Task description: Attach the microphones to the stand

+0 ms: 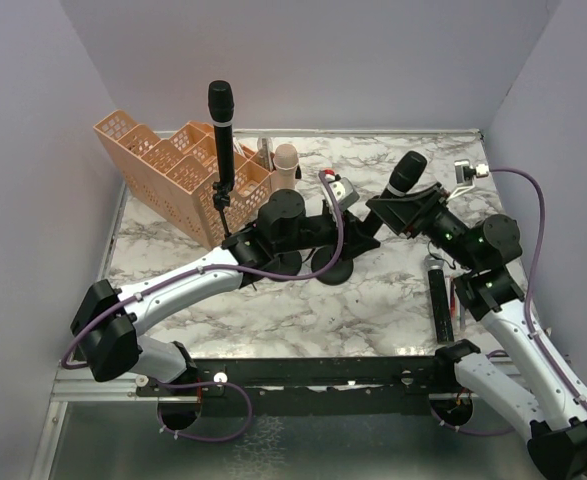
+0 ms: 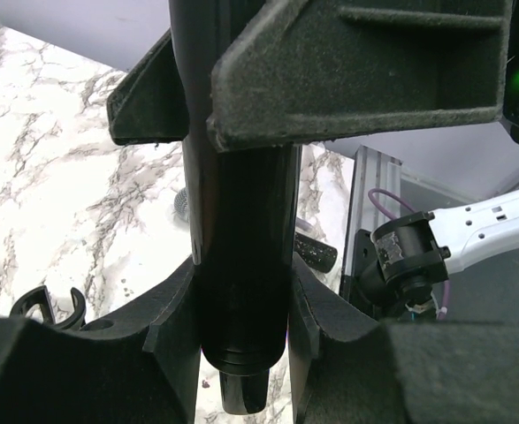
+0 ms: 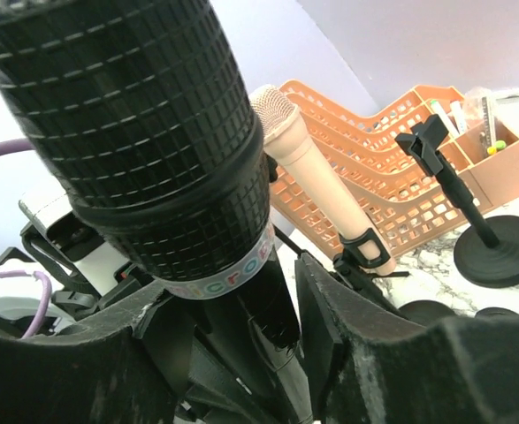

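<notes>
- Top view: the right jaws are part open around a black microphone (image 1: 409, 172), which is held tilted above the surface (image 1: 273, 310) with its head up. The left jaws hold its handle at the centre. A tall microphone (image 1: 221, 105) and a pink microphone (image 1: 286, 160) already stand in holders by the orange basket (image 1: 178, 165).
- The risk we see here is crowding. Both arms meet over one round base (image 1: 333, 268), so a careless swing could tip it or knock the pink microphone.
- Most of the basket's compartments look empty. Pens stand in its right end.
- Left wrist view: the left jaws are closed around a black tube (image 2: 241, 265). It is the black microphone's handle. If the grip twists, whatever it steadies could lean.
- Right wrist view: the black microphone (image 3: 135, 132) fills the part-open right jaws. The pink microphone (image 3: 308, 168) sits in its clip (image 3: 365, 247) close behind. The empty stand (image 3: 462, 199) waits well apart, so a slanted approach could miss its clip.
- One end compartment of the basket (image 3: 374, 150) holds pens (image 3: 493, 146).
</notes>
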`<state>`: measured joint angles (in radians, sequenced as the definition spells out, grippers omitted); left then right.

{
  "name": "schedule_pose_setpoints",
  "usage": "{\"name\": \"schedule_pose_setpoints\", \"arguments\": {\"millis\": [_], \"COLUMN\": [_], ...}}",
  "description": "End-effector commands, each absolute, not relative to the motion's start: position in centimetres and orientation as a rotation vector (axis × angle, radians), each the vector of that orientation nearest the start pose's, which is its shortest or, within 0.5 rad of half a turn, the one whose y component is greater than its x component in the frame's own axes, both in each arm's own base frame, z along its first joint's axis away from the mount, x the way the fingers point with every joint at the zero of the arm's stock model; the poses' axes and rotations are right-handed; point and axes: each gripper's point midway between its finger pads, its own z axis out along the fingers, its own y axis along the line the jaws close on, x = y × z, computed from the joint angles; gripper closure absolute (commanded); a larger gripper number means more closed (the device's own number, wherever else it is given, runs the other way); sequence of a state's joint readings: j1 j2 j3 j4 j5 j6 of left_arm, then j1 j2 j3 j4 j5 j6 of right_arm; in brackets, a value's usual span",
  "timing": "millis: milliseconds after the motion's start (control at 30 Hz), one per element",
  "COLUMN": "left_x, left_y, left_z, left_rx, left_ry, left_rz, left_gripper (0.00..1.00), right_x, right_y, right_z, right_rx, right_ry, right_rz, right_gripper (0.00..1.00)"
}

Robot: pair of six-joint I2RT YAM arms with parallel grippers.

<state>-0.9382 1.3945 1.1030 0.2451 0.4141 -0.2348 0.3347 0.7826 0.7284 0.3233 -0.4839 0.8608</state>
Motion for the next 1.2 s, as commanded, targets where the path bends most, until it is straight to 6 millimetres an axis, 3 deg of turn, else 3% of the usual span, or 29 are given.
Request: {"name": "schedule_pose_setpoints", "arguments": {"millis": [0,100,200,300,400,467,567,700,900,1167], "left_x": [20.0,19.9,19.9,20.0,20.6,21.2,22.5,24.4,25.8,27.9], "left_y": [-40.8,-40.8,-40.7,-40.6,-40.4,-40.2,-39.4,-37.8,-36.2,-36.1], "left_z": [32.4,32.2,31.9,31.5,31.4,31.1,30.4,28.8,25.1,20.6], "left_rx": [0.935,0.943,0.951,0.950,0.927,0.903,0.870,0.854,0.879,0.871], "left_ry": [1.451,1.456,1.462,1.475,1.498,1.525,1.572,1.636,1.753,1.870], "left_rz": [-1.194,-1.195,-1.189,-1.175,-1.147,-1.110,-1.016,-0.837,-0.678,-0.545], "left_gripper": [1.00,1.00,1.00,1.00,1.00,0.74,0.35,0.22,0.20,0.27], "right_x": [23.4,23.6,23.9,24.3,24.4,24.7,25.6,27.4,30.1,32.6], "right_y": [19.8,19.4,19.1,18.8,18.8,18.6,17.7,15.3,12.8,14.7], "right_z": [39.2,39.4,39.5,39.5,39.5,39.3,38.8,38.0,37.0,36.5], "right_rx": [-0.100,-0.085,-0.062,-0.044,-0.059,-0.061,-0.037,0.026,0.090,0.032], "right_ry": [1.424,1.412,1.402,1.397,1.391,1.391,1.399,1.406,1.383,1.334], "right_rz": [1.288,1.269,1.249,1.227,1.211,1.184,1.091,0.898,0.688,0.730], "right_gripper": [0.46,0.42,0.45,0.57,0.78,0.89,0.97,0.99,0.99,0.99]}}
